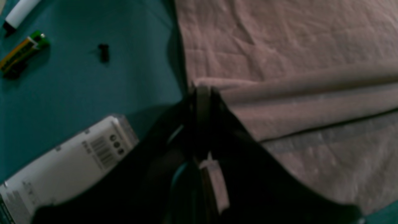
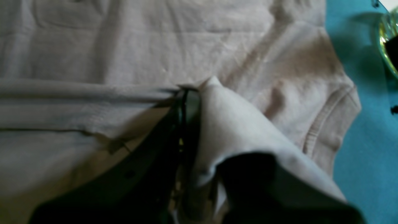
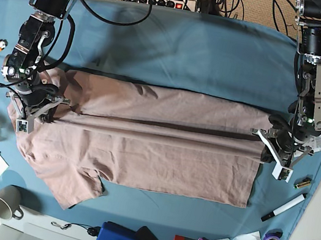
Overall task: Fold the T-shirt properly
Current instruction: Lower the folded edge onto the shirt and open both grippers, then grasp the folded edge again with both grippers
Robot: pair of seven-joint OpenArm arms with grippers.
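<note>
Careful: both grippers, left [image 3: 277, 148] and right [image 3: 37, 106], are clamped on the shirt [image 3: 142, 154] fold across mid-frame. Pull unevenly and you'll skew the fold or lose an edge.

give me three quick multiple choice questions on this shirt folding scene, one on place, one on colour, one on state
1. Where does the mug stand in the base view?
A. bottom left, at the cloth's corner
B. on the T-shirt
C. top right

2. What colour is the table cloth?
A. red
B. blue
C. white

3. How is the left gripper?
A. wide open above the table
B. shut on the T-shirt
C. holding a marker

Answers:
1 A, it sits at the cloth's corner.
2 B, blue shows all around the shirt.
3 B, its jaws pinch the folded shirt edge in the left wrist view.
</note>
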